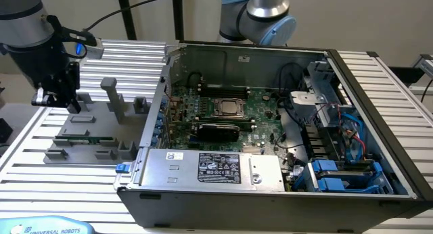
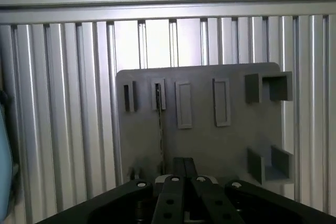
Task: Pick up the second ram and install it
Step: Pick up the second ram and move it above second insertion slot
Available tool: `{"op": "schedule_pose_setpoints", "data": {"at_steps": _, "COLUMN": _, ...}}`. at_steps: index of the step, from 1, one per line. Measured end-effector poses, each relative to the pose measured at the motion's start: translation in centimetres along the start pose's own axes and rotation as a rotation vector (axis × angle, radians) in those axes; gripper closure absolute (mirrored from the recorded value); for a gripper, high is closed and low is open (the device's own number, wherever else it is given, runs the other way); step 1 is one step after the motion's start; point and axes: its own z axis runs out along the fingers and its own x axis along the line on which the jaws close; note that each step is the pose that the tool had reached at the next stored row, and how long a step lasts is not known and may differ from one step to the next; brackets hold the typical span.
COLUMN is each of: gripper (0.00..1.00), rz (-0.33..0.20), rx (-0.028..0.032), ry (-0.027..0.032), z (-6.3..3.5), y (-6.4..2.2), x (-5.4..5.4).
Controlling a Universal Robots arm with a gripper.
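The second ram (image 1: 84, 139) stands on edge in a slot of the grey fixture (image 1: 101, 128); the gripper (image 1: 57, 103) hangs above that fixture, jaws clenched on nothing. Likely light, stiff, fragile: pinch its top edge, off the chips

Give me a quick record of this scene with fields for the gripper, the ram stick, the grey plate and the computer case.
gripper: shut, above the grey fixture plate, nothing seen in its grip
second ram: green stick resting in the fixture plate, not gripped
computer case: open, at the exterior view's right of the plate, motherboard exposed
task state: ram not yet picked up
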Motion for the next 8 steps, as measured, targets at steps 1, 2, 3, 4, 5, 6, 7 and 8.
{"op": "schedule_pose_setpoints", "data": {"at_steps": 1, "gripper": 0.89, "rz": -0.008, "rx": -0.0001, "ry": 0.0001, "z": 0.14, "y": -0.01, "x": 0.04}}
{"op": "schedule_pose_setpoints", "data": {"at_steps": 2, "gripper": 0.89, "rz": -0.014, "rx": -0.0003, "ry": 0.0002, "z": 0.29, "y": -0.02, "x": 0.09}}
{"op": "schedule_pose_setpoints", "data": {"at_steps": 3, "gripper": 0.89, "rz": -0.019, "rx": -0.0004, "ry": 0.0002, "z": 0.44, "y": -0.03, "x": 0.15}}
{"op": "schedule_pose_setpoints", "data": {"at_steps": 4, "gripper": 0.89, "rz": -0.024, "rx": -0.0005, "ry": 0.0003, "z": 0.59, "y": -0.04, "x": 0.21}}
{"op": "schedule_pose_setpoints", "data": {"at_steps": 5, "gripper": 0.89, "rz": -0.027, "rx": -0.0005, "ry": 0.0003, "z": 0.73, "y": -0.08, "x": 0.29}}
{"op": "schedule_pose_setpoints", "data": {"at_steps": 6, "gripper": 0.89, "rz": -0.031, "rx": -0.0007, "ry": 0.0004, "z": 0.85, "y": -0.13, "x": 0.36}}
{"op": "schedule_pose_setpoints", "data": {"at_steps": 7, "gripper": 0.88, "rz": -0.033, "rx": -0.0008, "ry": 0.0005, "z": 0.99, "y": -0.18, "x": 0.43}}
{"op": "schedule_pose_setpoints", "data": {"at_steps": 8, "gripper": 0.88, "rz": -0.036, "rx": -0.0009, "ry": 0.0005, "z": 1.12, "y": -0.24, "x": 0.48}}
